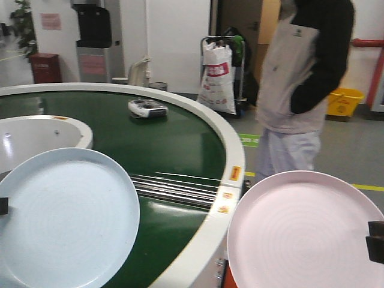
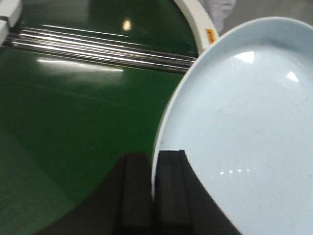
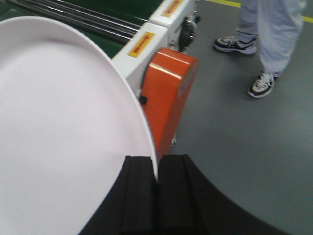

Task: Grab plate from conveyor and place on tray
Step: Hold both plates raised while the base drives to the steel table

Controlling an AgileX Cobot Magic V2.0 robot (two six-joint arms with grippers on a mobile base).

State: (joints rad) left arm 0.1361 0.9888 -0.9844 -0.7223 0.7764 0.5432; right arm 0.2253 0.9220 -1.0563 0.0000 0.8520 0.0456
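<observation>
Glossy conveyor; blue plate, pink plate seemingly plastic.

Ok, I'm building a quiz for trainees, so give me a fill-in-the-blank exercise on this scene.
The left gripper, jaws shut, holds the round pale blue plate over the ring-shaped dark ____ conveyor.
The right gripper, jaws shut, holds the round pale pink plate near a boxy ____ housing.
Altogether ____ plates are held.
Missing: green; orange; two.

Ahead-right of my right gripper jaws I see the orange housing and a person. Left of my left gripper jaws, open conveyor.
</observation>
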